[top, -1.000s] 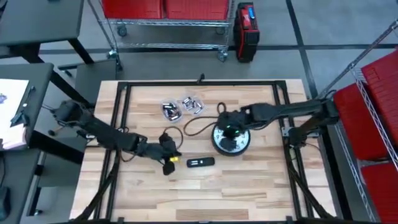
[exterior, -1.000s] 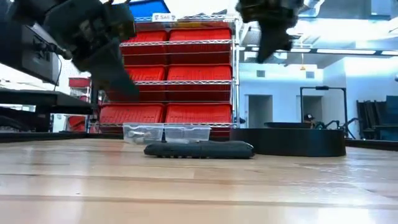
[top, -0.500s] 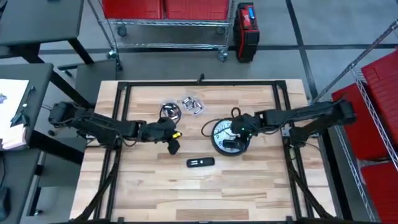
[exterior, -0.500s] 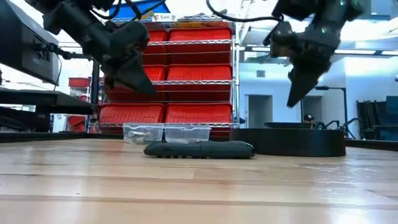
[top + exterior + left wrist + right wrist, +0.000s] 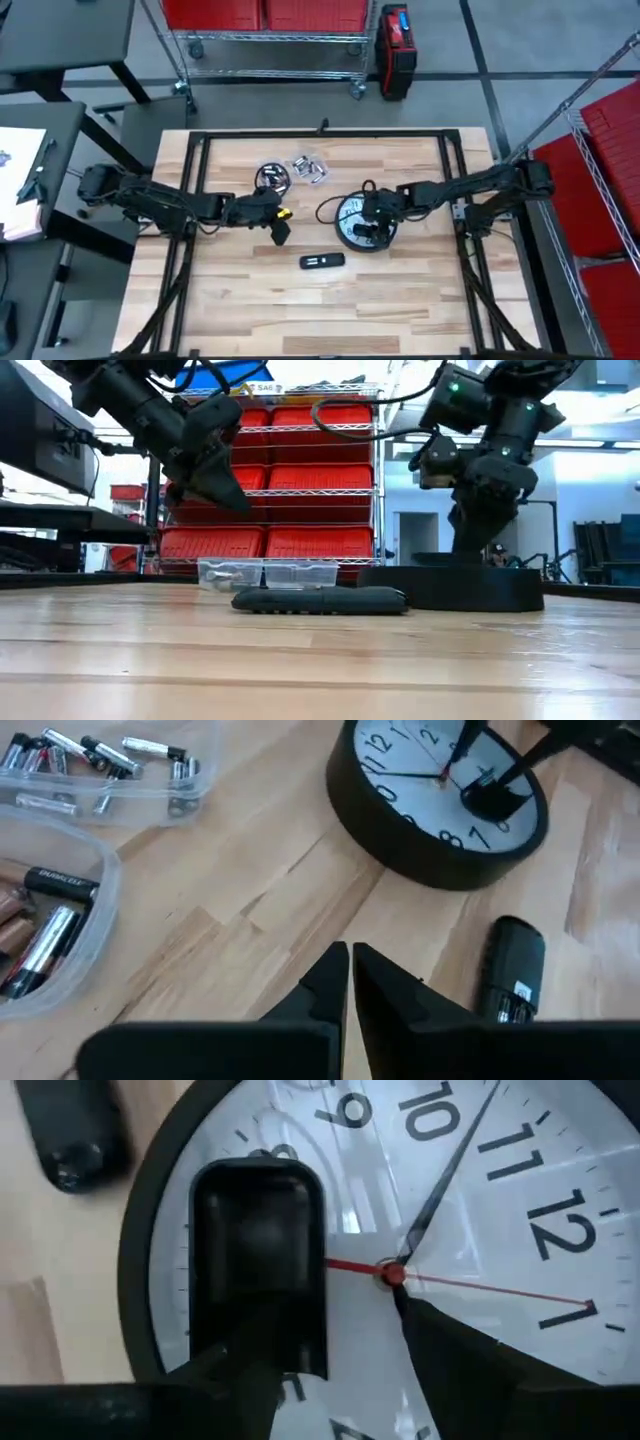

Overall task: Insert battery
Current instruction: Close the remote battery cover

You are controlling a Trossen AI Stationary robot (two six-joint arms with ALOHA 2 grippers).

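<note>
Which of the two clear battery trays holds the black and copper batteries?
The tray nearer the left gripper. Its batteries are black and copper; the other tray, farther off, holds only silver ones.

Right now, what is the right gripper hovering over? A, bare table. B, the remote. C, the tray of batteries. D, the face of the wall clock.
D: the right gripper sits over the clock, and its wrist view shows one finger spread across the white dial with its hands and numerals.
</note>
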